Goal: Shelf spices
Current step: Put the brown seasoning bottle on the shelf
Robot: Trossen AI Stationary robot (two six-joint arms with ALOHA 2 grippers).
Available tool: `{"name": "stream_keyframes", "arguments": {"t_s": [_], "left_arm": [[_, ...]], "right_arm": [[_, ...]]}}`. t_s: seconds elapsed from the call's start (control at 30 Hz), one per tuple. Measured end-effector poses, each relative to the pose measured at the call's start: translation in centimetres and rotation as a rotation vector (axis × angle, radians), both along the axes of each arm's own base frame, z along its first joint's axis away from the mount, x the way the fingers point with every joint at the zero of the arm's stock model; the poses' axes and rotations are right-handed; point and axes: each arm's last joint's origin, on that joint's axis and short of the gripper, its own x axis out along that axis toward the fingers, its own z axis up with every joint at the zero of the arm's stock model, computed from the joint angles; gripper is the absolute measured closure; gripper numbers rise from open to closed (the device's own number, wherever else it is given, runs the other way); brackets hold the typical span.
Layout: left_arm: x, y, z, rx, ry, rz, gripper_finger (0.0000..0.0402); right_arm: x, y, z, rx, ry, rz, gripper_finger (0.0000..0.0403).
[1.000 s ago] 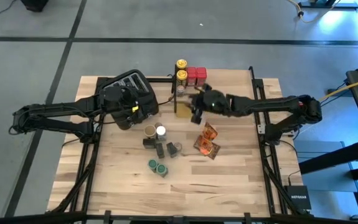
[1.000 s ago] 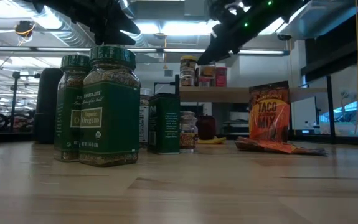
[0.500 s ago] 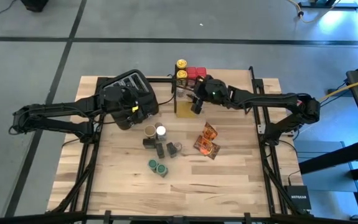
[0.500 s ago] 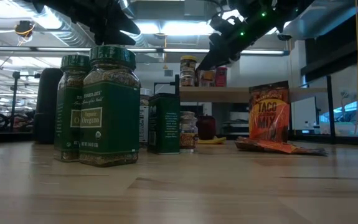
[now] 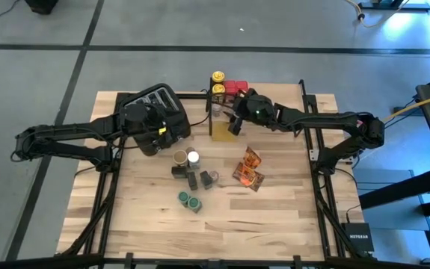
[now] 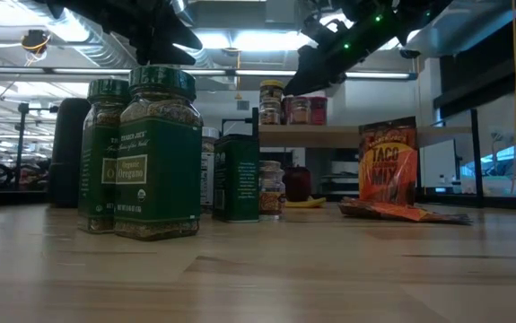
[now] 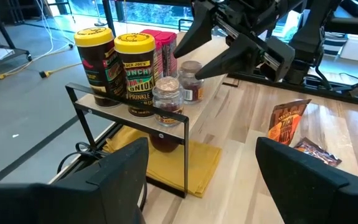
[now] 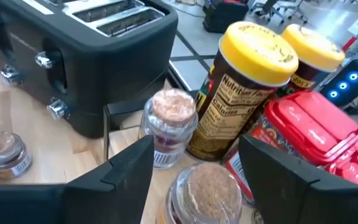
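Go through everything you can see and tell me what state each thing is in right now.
Shelf: upright, holding jars.
Yellow-lidded jars: standing on the shelf.
Small glass jar: upright on the shelf, between the right gripper's open fingers.
Right gripper: open, over the shelf.
Left gripper: open, beside the toaster.
Taco packets: on the table.

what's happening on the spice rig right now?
The right gripper is over the shelf, fingers open around a small brown-lidded jar standing there beside a clear jar, two yellow-lidded jars and red tins. The left gripper waits open by the toaster. More jars and packets sit on the table.
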Motion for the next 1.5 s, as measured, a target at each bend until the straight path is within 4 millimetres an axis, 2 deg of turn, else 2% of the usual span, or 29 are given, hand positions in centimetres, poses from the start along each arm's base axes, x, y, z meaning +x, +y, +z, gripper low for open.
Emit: {"name": "stream_keyframes", "arguments": {"t_s": [0.17,0.43,0.7,0.8,1.0,1.17,1.23,1.3,1.5], "left_arm": [[0.0,0.0,0.0,0.000,0.001,-0.001,0.0112],[0.0,0.0,0.0,0.000,0.002,0.000,0.0112],[0.0,0.0,0.0,-0.005,-0.001,0.001,0.0112],[0.0,0.0,0.0,0.000,0.001,0.000,0.0112],[0.0,0.0,0.0,0.005,0.001,-0.001,0.0112],[0.0,0.0,0.0,0.002,0.001,-0.001,0.0112],[0.0,0.0,0.0,0.001,0.000,-0.001,0.0112],[0.0,0.0,0.0,0.000,0.001,-0.001,0.0112],[0.0,0.0,-0.1,-0.003,0.012,-0.001,0.0112]], "right_arm": [[-0.3,0.2,0.6,-0.027,-0.003,0.009,0.0164],[-2.2,2.9,3.7,-0.098,-0.041,0.048,0.0165],[-1.9,1.7,2.6,-0.060,0.003,-0.002,0.0165],[-1.8,1.6,3.0,-0.067,-0.026,-0.005,0.0165],[-1.0,1.5,8.8,0.015,-0.111,-0.025,0.0165],[-0.6,0.0,13.2,0.113,-0.034,-0.138,0.0165],[-0.4,-0.3,14.0,0.161,-0.002,-0.151,0.0165],[-0.1,-0.3,13.8,0.201,0.042,-0.150,0.0165],[0.7,-0.5,10.9,0.233,0.155,-0.153,0.0165]]}}
